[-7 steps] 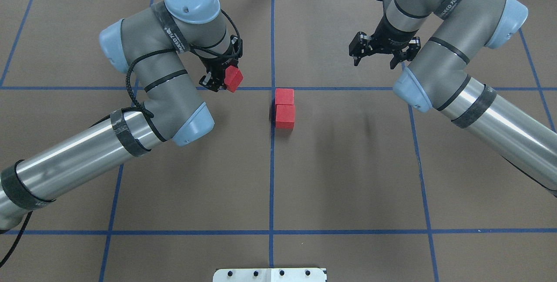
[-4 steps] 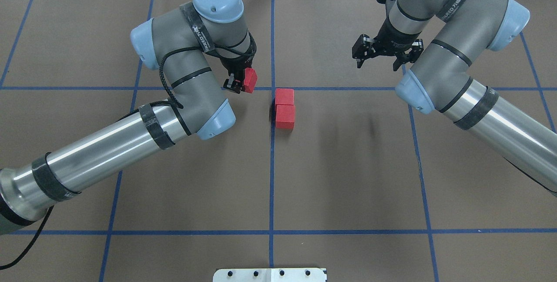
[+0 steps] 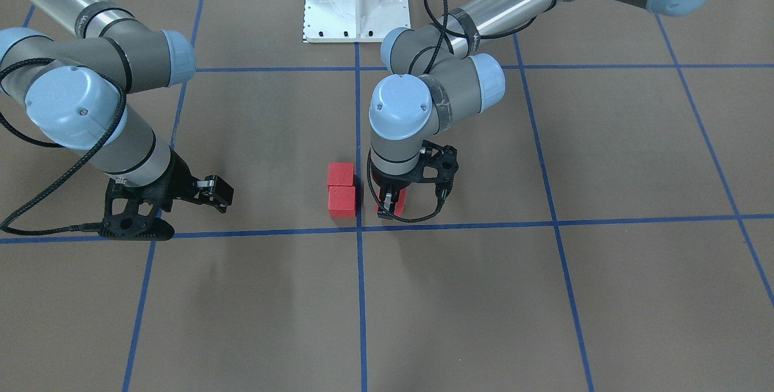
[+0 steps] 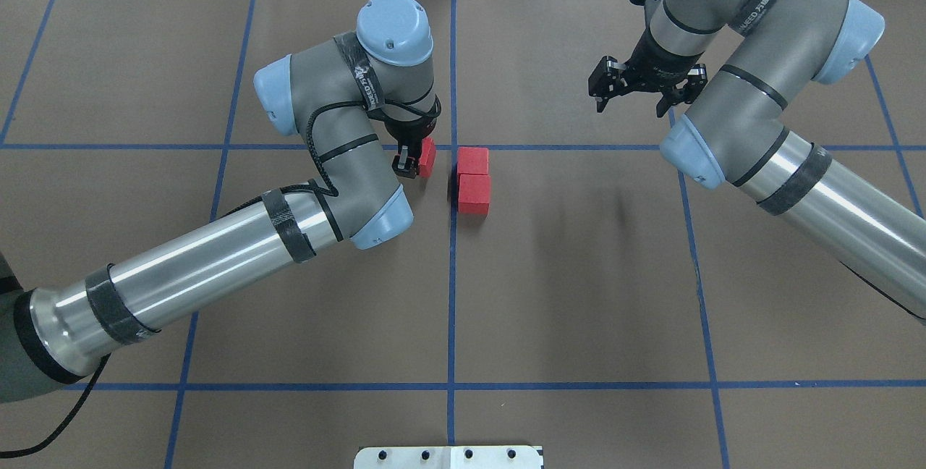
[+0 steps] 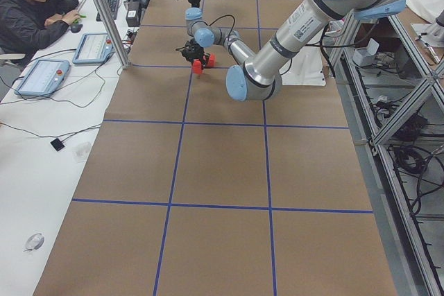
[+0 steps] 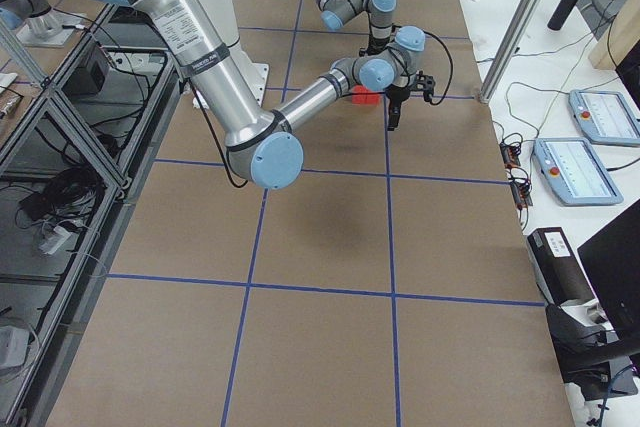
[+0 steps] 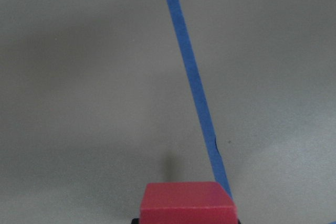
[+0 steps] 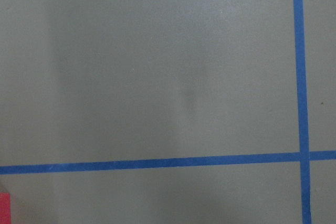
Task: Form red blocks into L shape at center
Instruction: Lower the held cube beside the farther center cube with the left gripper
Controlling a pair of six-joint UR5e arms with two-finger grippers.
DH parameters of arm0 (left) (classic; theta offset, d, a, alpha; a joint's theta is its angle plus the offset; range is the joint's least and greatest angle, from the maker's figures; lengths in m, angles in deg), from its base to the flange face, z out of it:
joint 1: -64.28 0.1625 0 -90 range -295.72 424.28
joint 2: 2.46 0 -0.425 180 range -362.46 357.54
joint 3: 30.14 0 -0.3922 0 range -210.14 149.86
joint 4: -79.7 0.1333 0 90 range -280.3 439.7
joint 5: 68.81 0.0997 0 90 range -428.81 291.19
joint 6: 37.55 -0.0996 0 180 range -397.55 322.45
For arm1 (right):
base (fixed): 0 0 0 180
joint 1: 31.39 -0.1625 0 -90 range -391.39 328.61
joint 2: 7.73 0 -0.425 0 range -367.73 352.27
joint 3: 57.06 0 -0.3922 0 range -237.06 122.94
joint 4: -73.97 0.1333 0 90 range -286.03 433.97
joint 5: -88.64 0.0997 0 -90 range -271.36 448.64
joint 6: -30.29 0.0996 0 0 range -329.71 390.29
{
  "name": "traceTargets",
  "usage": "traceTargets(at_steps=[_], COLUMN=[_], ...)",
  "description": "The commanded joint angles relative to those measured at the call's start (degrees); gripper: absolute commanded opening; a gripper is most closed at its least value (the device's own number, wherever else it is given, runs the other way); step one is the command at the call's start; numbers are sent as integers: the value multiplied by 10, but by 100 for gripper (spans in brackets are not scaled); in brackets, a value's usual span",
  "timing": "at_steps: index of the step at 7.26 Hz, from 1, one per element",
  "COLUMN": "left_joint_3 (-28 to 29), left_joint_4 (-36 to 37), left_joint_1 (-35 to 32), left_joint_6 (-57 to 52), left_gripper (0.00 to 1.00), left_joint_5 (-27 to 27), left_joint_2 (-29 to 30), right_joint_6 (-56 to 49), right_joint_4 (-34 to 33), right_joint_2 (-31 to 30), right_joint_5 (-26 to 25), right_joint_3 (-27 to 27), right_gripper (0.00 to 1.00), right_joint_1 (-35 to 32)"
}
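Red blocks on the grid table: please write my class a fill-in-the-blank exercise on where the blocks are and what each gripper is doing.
1. The left gripper holds exactly ___ red block.
2. Resting on the table, touching each other, are ___ other blocks.
3. The right gripper is open and ___.
4. The held block and the resting pair are on ___ sides of the blue line that runs away from the robot.

Missing words: one; two; empty; opposite.
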Motion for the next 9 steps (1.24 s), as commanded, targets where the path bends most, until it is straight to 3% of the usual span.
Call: traceTargets(at_steps=[1, 9], left_joint_3=[45, 48], left_joint_4=[1, 4], left_joint_1=[8, 28], left_joint_6=[16, 17], left_gripper=[0, 0], left_joint_5=[3, 20], left_joint_2=[37, 42], right_joint_6=[0, 0], right_joint_4=[0, 0], right_joint_2=[-2, -5], right_joint_5=[-1, -2], right_joint_3=[0, 0], right_gripper=[99, 99], right_joint_1=[-1, -1])
